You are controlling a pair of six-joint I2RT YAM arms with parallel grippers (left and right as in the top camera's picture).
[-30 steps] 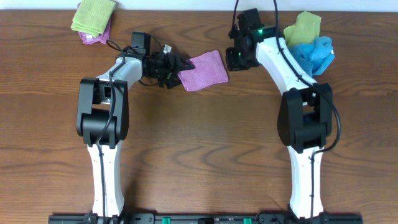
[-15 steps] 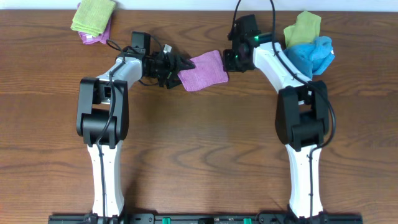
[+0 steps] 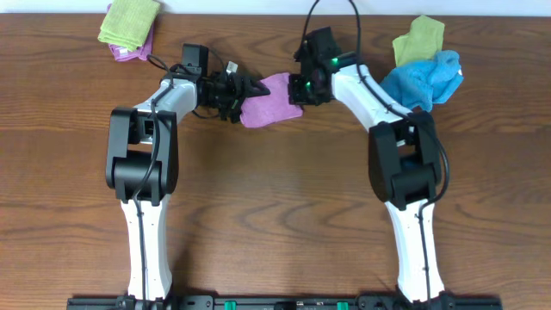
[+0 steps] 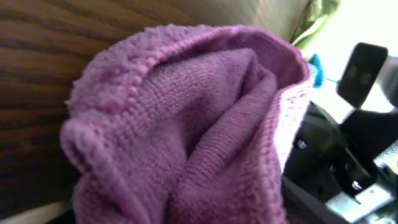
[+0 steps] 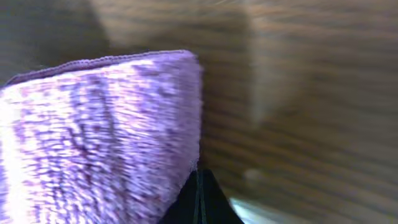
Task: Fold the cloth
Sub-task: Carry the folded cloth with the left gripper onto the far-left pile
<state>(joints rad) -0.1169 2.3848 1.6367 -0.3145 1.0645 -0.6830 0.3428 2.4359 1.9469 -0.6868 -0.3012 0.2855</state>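
Cloth [image 3: 269, 103] (bunched) pinched by both opposed end effectors [image 3: 244, 93] [image 3: 298, 89].

Cloth [image 3: 269, 103] mauve-purple; table [image 3: 275, 215] brown woodgrain; towel [image 3: 424, 77] blue.

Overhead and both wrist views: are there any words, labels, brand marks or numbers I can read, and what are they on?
No text can be read in any view.
The cloth shows no tag or print from these angles.
The green light on the right arm is a lamp, not a sign.
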